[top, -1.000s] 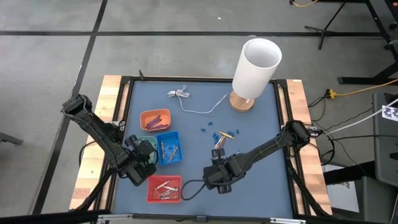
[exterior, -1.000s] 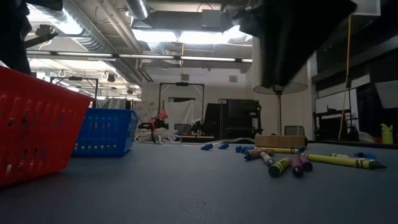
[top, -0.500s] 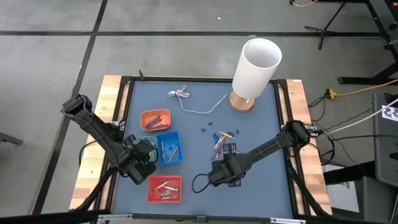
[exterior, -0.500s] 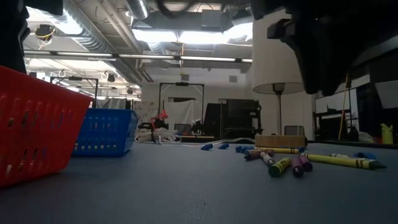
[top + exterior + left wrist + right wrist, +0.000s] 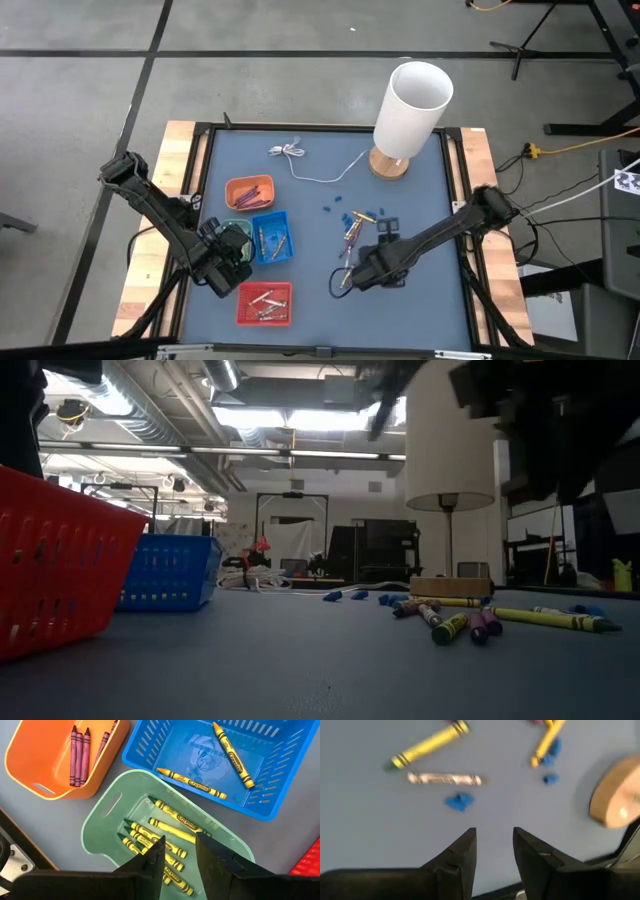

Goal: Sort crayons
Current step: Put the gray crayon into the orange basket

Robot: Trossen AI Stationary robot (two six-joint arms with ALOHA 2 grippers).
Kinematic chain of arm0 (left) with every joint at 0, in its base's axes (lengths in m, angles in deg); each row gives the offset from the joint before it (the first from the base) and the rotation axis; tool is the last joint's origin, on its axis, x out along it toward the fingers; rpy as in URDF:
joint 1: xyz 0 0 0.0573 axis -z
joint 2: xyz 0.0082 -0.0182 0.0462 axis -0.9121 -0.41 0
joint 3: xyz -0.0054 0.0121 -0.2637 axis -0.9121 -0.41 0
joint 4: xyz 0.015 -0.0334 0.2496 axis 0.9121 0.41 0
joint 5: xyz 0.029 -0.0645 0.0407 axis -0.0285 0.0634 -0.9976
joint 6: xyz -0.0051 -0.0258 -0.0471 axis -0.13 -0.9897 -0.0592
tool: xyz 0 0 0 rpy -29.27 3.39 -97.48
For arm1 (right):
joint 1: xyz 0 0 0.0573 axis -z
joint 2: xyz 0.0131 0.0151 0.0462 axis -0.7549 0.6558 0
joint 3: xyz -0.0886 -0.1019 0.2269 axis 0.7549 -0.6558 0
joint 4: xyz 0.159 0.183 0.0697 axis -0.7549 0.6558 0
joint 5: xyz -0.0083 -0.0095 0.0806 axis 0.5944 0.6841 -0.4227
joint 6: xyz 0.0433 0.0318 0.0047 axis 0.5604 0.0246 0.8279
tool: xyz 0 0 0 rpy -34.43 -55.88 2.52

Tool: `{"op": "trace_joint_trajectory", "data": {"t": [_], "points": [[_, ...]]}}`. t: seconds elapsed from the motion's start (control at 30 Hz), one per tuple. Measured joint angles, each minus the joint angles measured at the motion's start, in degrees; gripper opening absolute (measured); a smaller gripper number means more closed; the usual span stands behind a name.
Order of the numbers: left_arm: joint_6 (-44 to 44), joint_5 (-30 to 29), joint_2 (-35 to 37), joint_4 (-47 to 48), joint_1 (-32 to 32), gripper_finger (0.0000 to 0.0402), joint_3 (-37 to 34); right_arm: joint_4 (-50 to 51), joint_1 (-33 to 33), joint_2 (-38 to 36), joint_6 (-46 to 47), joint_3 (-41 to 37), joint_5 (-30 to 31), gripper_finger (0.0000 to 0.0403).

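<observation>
L gripper (image 5: 177,857) is held over the pale green plastic tray (image 5: 102,815) of yellow crayons (image 5: 177,819), jaws apart, nothing held. More loose crayons (image 5: 352,228) are seen mid-table. R gripper (image 5: 493,852) is held above them, jaws apart, empty.

A white lamp (image 5: 412,108) on a wooden base (image 5: 389,164) stands upper right of centre — a thin white cable (image 5: 305,164) trails left, small blue bits (image 5: 345,213) below it.
</observation>
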Motion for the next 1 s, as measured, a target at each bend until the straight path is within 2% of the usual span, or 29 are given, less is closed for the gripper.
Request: {"op": "trace_joint_trajectory", "data": {"t": [0.23,0.4,0.5,0.57,0.8,1.0], "points": [[0.0,-0.1,0.0,-1.1,0.0,0.0093,0.0,-11.2,0.0,-16.3,15.5,-17.5,0.6,0.0127],[0.0,-0.1,0.0,-1.7,0.0,0.0093,0.0,-20.5,0.0,-24.6,35.8,-28.9,2.1,0.0127],[0.0,-0.1,0.0,-2.2,0.0,0.0093,0.0,-26.5,0.0,-25.7,46.9,-34.1,0.2,0.0127],[0.0,-0.1,0.0,-2.6,0.0,0.0093,0.0,-31.0,0.0,-25.6,51.1,-36.9,-1.8,0.0127],[0.0,-0.1,0.0,-3.4,0.0,0.0093,0.0,-53.5,0.0,-24.3,53.5,-43.5,-5.3,0.0127],[0.1,-0.2,0.0,-3.9,0.0,0.0092,0.0,-55.2,0.0,-24.0,57.2,-43.7,-1.7,0.0127]]}}
